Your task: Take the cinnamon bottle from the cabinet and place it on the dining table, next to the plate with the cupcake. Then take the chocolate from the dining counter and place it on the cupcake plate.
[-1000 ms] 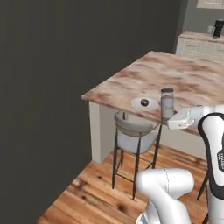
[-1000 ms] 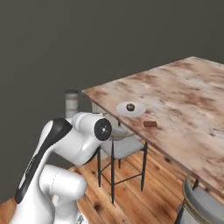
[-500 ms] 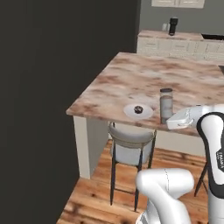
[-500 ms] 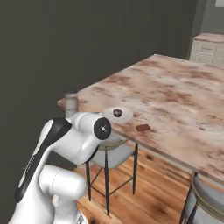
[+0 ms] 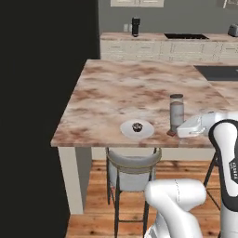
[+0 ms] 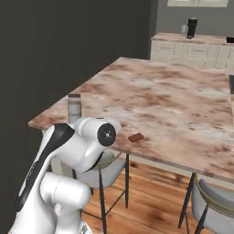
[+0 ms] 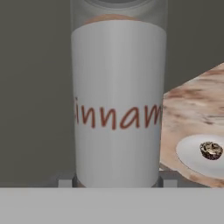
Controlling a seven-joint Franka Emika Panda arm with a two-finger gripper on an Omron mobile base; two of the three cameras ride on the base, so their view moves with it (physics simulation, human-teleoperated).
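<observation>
Cinnamon bottle (image 5: 176, 113) is upright in the air in front of the dining table (image 5: 116, 88), short of the near edge. Gripper (image 7: 117, 180) pinches the bottle low on its body; the finger tips show on either side of its base in the hand view. The bottle's base does not touch the marble.

Broad open marble lies behind and left of the plate. Chocolate (image 6: 135, 137) lies flat near the front edge, well beyond the bottle and the arm's wrist. Grey-seated stool (image 5: 132, 169) sits tucked under the edge below the plate.

Plate holds one cupcake (image 5: 137, 126), roughly centred.
</observation>
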